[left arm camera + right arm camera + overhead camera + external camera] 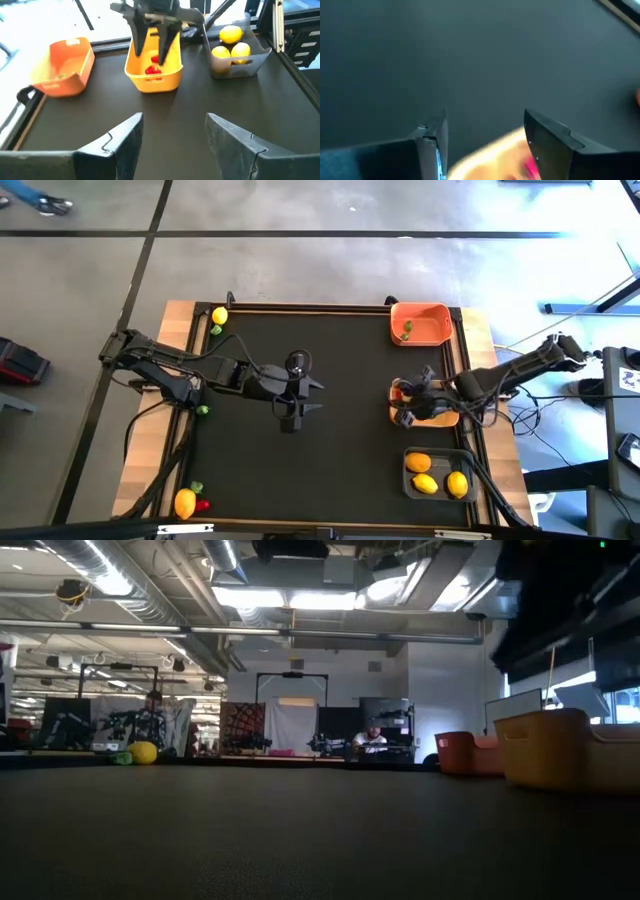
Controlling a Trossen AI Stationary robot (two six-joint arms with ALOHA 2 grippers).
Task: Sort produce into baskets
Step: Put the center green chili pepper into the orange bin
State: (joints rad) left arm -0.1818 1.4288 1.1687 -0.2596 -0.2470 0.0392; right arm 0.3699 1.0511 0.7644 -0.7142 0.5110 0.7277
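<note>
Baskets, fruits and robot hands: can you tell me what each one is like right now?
orange basket: holds one small green piece.
yellow basket: holds red pieces.
grey basket: holds three lemons.
right gripper: open, above the yellow basket.
left gripper: open, empty, over mid-table.
lemon: loose at the far left corner, beside a green piece.
second lemon: loose at the near left corner, beside red and green pieces.

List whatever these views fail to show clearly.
- Yellow basket contents: high view, right hand covers them.
- Orange basket contents: low view, its wall hides them.
- Red pieces: right wrist view, blurred and cut off.
- Green piece: high view, too small to identify.
</note>
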